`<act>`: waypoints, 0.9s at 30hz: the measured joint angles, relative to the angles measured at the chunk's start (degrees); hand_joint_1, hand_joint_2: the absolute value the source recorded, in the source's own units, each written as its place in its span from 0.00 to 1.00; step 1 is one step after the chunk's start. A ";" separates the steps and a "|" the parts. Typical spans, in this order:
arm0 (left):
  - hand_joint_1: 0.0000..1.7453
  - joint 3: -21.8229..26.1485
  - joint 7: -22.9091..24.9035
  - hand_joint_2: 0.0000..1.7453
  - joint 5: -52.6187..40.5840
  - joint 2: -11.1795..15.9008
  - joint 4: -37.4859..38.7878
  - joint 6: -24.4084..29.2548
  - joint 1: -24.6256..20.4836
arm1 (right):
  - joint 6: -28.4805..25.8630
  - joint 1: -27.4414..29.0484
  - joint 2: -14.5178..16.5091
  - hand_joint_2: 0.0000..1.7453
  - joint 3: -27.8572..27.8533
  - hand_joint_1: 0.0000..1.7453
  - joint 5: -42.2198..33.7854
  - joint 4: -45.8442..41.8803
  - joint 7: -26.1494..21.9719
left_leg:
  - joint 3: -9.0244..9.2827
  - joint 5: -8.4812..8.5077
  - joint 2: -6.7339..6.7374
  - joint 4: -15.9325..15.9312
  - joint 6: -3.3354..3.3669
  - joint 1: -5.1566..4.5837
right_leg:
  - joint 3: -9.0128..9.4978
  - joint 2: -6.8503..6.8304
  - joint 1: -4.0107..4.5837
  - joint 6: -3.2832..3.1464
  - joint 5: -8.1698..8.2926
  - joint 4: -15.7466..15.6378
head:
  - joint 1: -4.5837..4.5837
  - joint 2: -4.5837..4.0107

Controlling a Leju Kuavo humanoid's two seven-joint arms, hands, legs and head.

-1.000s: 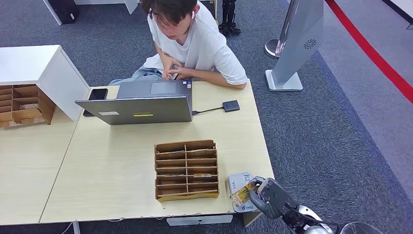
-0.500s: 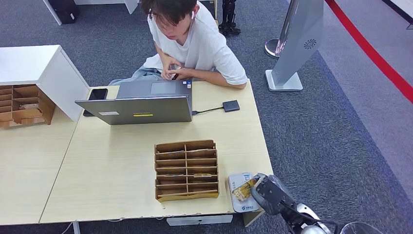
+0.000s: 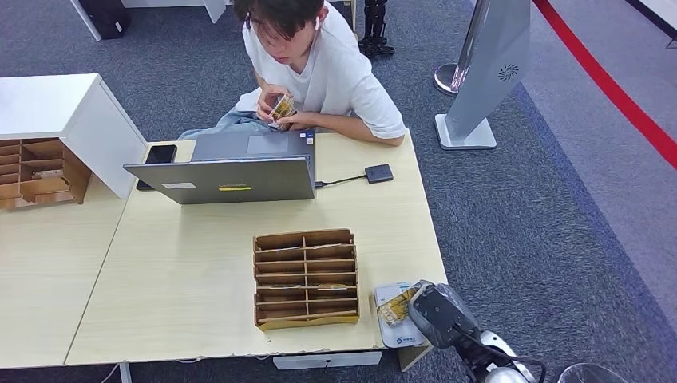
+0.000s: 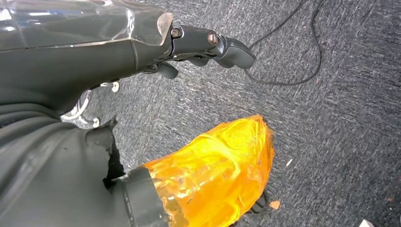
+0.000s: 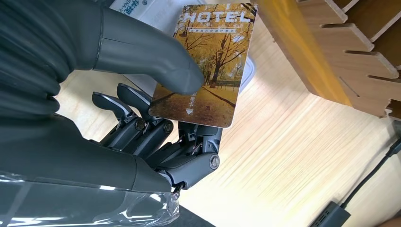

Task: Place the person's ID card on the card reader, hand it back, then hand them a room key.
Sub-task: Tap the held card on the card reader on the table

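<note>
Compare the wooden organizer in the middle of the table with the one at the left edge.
The middle organizer sits flat on the table, its slots facing up; the left organizer is tucked against a white cabinet and is cut off by the picture's edge. The middle one has narrow, regular slots in two columns, several holding cards; the left one's compartments look larger and less even. Both are brown wood with dividers.

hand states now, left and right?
Left hand: holds nothing; fingers open.
Right hand: pinching the hotel key card between thumb and fingers, above the card reader.
</note>
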 joint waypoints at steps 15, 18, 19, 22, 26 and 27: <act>0.00 0.00 0.51 0.00 -0.28 -0.22 0.00 -0.10 -0.01 | -1.76 -0.07 2.16 1.00 0.25 1.00 5.10 1.68 2.49 | 0.01 0.00 0.00 0.00 0.00 0.00 | 0.00 0.00 0.00 0.00 0.00 0.00 | -0.01 0.00; 0.00 0.00 0.54 0.00 -0.35 -0.28 0.00 -0.22 -0.01 | -2.02 -0.08 2.51 1.00 0.25 1.00 5.81 1.96 2.73 | 0.01 0.00 0.00 0.00 0.00 0.00 | 0.00 0.00 0.00 0.00 0.00 0.00 | -0.01 0.00; 0.00 0.00 0.56 0.00 -0.36 -0.30 0.00 -0.24 -0.01 | -2.08 -0.08 2.61 1.00 0.25 1.00 6.02 2.06 2.83 | 0.01 0.00 0.00 0.00 0.00 0.00 | 0.00 0.00 0.00 0.00 0.00 0.00 | -0.01 0.00; 0.00 0.00 0.62 0.00 -0.45 -0.31 0.00 -0.29 -0.01 | -2.33 -0.09 2.97 1.00 0.25 1.00 6.70 2.35 3.04 | 0.01 0.00 0.00 0.00 0.00 0.00 | 0.01 0.00 0.00 0.00 0.00 0.00 | -0.02 0.00; 0.00 0.00 0.85 0.00 -0.51 -0.32 0.00 -0.34 -0.01 | -3.01 -0.10 3.58 1.00 0.25 1.00 7.71 2.86 3.36 | 0.01 0.00 0.00 0.00 0.00 0.00 | 0.01 0.00 0.00 0.00 0.00 0.00 | -0.01 0.00; 0.00 0.00 0.91 0.00 -0.52 -0.32 0.00 -0.34 -0.01 | -3.15 -0.11 3.75 1.00 0.25 1.00 8.02 3.01 3.47 | 0.01 0.00 0.00 0.00 0.00 0.00 | 0.01 0.00 0.00 0.00 0.00 0.00 | -0.01 0.00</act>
